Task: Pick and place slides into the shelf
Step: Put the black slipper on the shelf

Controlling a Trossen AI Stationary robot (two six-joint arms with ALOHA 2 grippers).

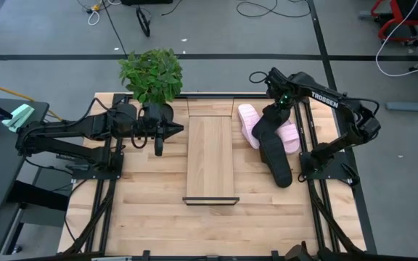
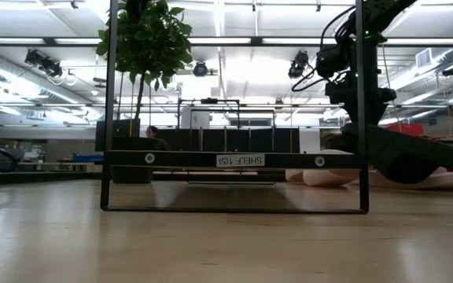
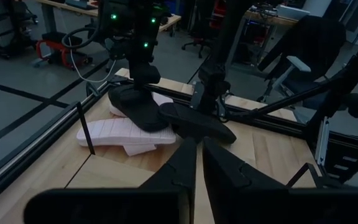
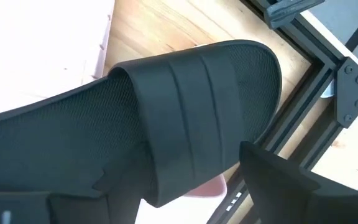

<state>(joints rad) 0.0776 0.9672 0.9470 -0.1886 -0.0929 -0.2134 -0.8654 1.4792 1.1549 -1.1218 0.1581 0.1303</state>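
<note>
Nearest you, the shelf (image 1: 210, 159) stands across the middle of the table (image 1: 151, 210), its plank top bare; no sandal is on it yet.

The left gripper (image 1: 160, 145) waits just beside the shelf's left edge, fingers closed together and holding nothing.

Farther back on the right, the sandals lie in a heap: two pink sandals (image 1: 251, 125) underneath, one black sandal (image 1: 279, 161) beside them, and an upper black sandal (image 1: 263, 125) resting on the pink pair. The right gripper (image 1: 278, 109) is down at that upper black sandal. You cannot tell whether its fingers have closed on it.

Confirm a firm hold on the strap before lifting. Lift straight up, so the pink pair is not dragged. Carry it level to the plank.

The potted plant (image 1: 151, 72) at the far edge is clear of the path.
</note>
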